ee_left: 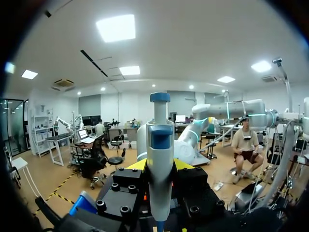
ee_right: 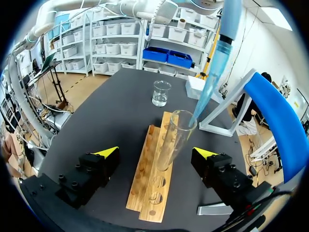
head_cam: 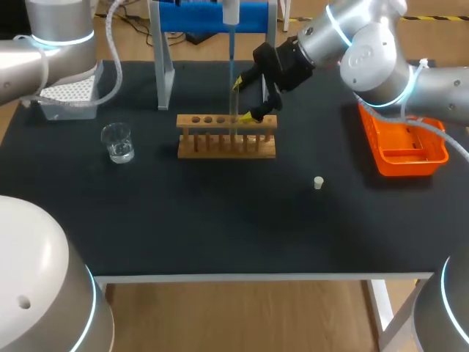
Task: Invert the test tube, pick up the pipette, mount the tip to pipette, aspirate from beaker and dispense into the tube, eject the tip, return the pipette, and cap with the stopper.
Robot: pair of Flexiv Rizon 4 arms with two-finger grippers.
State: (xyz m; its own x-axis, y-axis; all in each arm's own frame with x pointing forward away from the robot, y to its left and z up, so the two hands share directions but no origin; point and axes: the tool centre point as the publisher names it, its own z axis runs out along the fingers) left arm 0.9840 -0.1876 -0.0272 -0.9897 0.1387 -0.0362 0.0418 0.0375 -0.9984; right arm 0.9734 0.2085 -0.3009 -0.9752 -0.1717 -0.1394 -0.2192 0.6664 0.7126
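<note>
Test tube point(ee_right: 171, 140) between right gripper point(ee_right: 155, 151) fingers, untouched

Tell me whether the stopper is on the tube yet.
No, the stopper lies loose on the table, away from the rack, and the tube stands with its mouth open.

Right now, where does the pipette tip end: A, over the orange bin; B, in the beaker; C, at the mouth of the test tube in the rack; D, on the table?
C: the right wrist view shows the pipette tip at the rim of the test tube, in the rack.
</note>
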